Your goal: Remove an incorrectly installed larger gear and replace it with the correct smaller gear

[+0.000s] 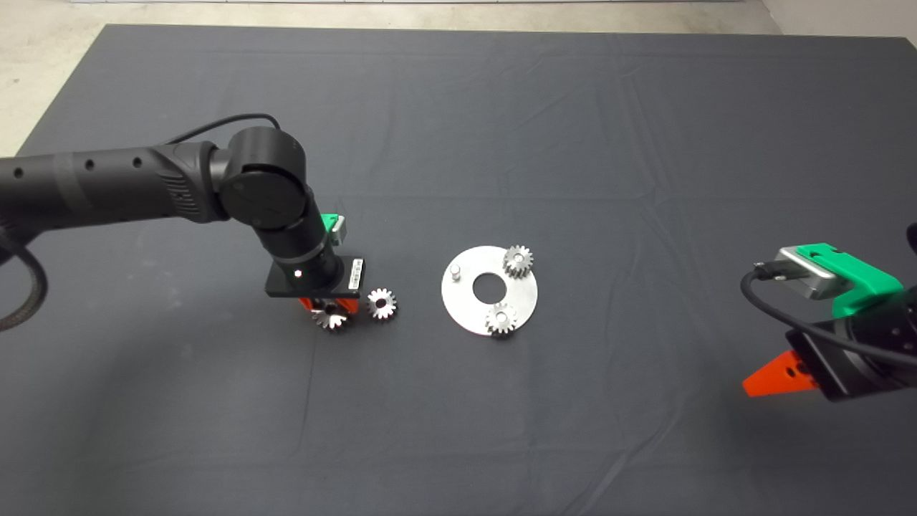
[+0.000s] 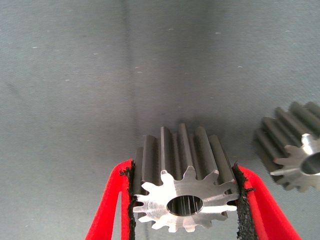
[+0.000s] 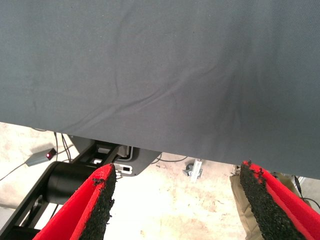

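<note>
Plate carries two gears; left gripper clamps larger gear.

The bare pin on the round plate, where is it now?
Head view: the bare pin stands at the left rim of the round plate, nearest the left end effector.

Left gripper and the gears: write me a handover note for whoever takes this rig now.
Left gripper: shut on a shiny silver metal spur gear, low over the dark mat, left of the round silver metal plate; I cannot tell if this is the larger one.
Right gripper: open, parked at the mat's right edge.
Another silver gear lies beside it.
Plate: two small gears seated, one bare peg.
Left: fit the smaller gear on that peg.
</note>
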Controlling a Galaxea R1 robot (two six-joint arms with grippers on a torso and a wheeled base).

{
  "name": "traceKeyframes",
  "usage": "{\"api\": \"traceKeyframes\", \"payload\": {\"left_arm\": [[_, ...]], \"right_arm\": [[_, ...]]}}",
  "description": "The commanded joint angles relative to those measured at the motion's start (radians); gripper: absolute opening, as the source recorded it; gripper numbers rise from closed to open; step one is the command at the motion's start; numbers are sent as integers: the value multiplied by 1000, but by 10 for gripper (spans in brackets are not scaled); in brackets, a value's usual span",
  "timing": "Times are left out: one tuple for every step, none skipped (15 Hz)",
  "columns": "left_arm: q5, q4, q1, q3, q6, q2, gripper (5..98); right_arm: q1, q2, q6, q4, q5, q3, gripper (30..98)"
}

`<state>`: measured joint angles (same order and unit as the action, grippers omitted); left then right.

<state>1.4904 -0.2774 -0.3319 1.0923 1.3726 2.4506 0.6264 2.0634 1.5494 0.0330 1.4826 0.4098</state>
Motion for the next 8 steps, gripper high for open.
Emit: {"api": "traceKeyframes", "payload": {"left_arm": [[8, 6, -21, -16, 3, -11, 337], [8, 7, -21, -16, 3, -12, 337], [8, 7, -21, -16, 3, -12, 337], [8, 6, -21, -16, 3, -11, 337], [8, 6, -19, -16, 3, -11, 337], [7, 7, -19, -16, 3, -10, 337], [7, 7, -19, -19, 3, -8, 337], [7, 7, -20, -26, 3, -3, 337]], "right_arm": [[18, -2, -3, -24, -2, -5, 660], [18, -1, -3, -24, -3, -5, 660], [18, -2, -3, -24, -2, -5, 660], [18, -2, -3, -25, -4, -5, 660], [18, -1, -3, -24, -2, -5, 660], [18, -2, -3, -25, -4, -5, 660], [18, -1, -2, -25, -4, -5, 660], [18, 0, -2, -25, -4, -5, 660]]}}
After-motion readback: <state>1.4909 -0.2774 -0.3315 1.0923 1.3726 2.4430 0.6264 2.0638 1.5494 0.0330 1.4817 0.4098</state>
